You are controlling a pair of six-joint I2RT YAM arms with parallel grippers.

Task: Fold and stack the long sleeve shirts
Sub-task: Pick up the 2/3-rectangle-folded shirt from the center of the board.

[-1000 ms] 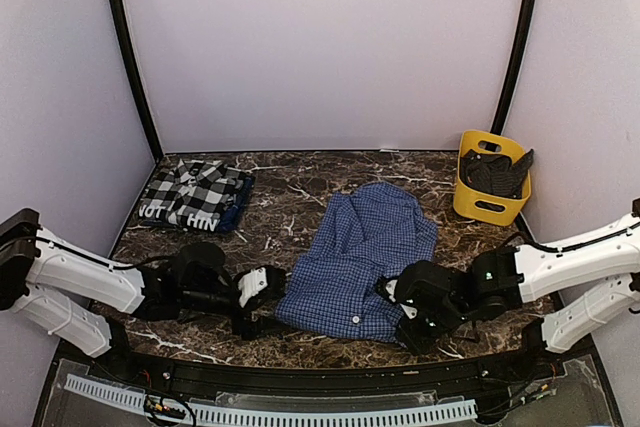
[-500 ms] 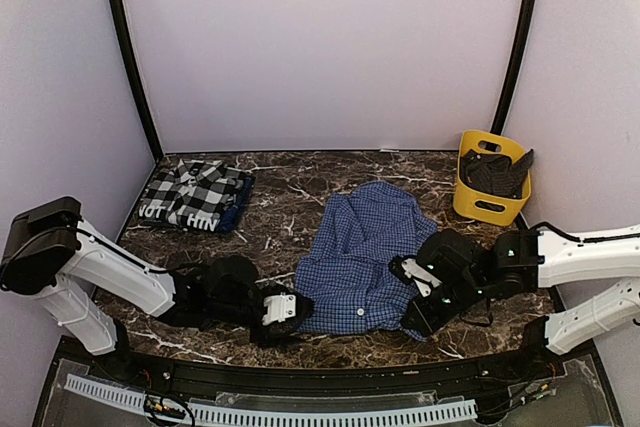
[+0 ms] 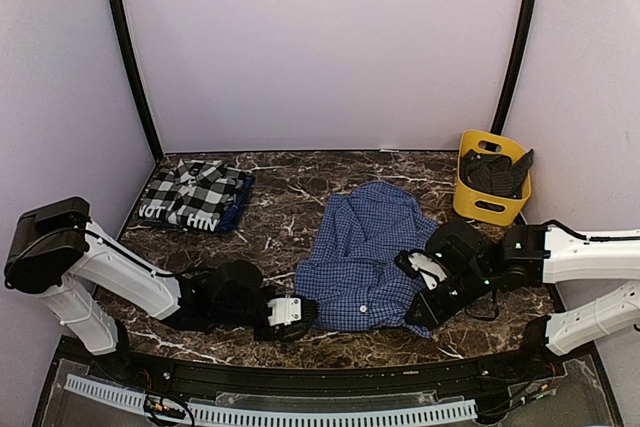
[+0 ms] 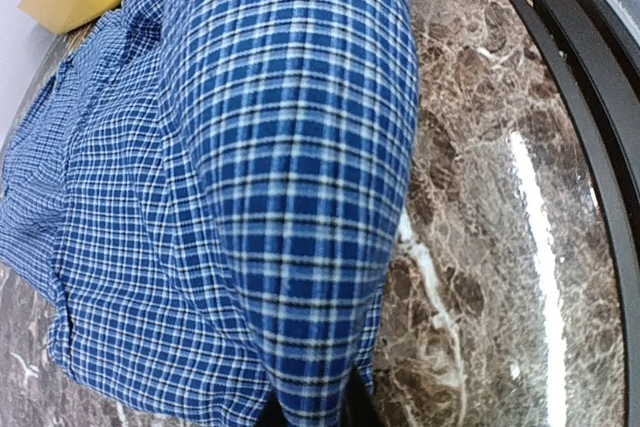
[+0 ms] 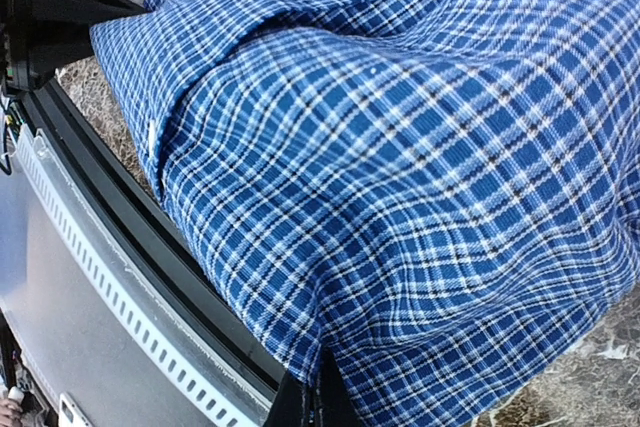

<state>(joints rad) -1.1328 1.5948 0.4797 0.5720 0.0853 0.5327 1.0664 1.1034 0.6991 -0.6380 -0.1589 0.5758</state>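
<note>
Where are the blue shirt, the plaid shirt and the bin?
blue shirt (image 3: pixel 368 243): top view, mid body.
plaid shirt (image 3: pixel 190 192): top view, centre of the fold.
bin (image 3: pixel 470 199): top view, front wall.

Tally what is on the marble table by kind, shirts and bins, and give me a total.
Shirts: 2 (blue checked shirt, black-and-white plaid shirt)
Bins: 1 (yellow bin)
Total: 3. The dark contents of the bin are too bunched to count.
</note>
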